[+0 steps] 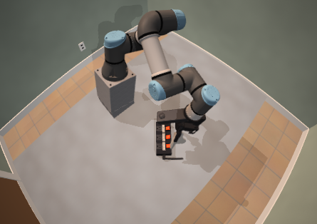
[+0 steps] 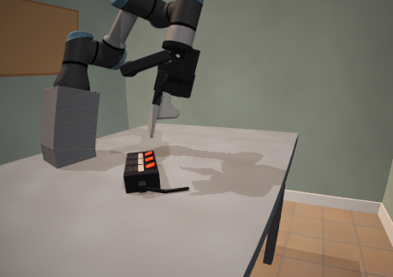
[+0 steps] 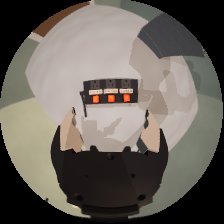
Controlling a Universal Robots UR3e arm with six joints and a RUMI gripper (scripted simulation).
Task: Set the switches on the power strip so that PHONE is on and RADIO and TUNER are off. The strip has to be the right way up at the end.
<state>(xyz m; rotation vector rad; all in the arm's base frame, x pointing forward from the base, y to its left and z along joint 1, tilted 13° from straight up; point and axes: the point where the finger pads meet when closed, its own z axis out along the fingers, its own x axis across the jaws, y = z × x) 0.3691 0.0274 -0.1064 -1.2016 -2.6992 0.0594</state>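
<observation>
The black power strip (image 1: 159, 137) (image 2: 139, 177) (image 3: 110, 85) lies right way up on the grey table (image 1: 86, 160) (image 2: 85, 229). Its three orange-red rocker switches (image 1: 167, 136) (image 2: 148, 160) (image 3: 110, 98) face up in a row. The labels beside them are too small to read. A short black cord stub (image 1: 172, 158) (image 2: 169, 190) sticks out of one end. My gripper (image 1: 174, 142) (image 2: 161, 124) (image 3: 110, 108) is open and empty. It hangs well above the strip, just off the side with the switches, fingers pointing down.
The arm's grey pedestal (image 1: 116, 94) (image 2: 69, 128) stands on the table behind the strip. The table's right edge (image 2: 289, 168) drops to a tiled floor (image 2: 336, 238).
</observation>
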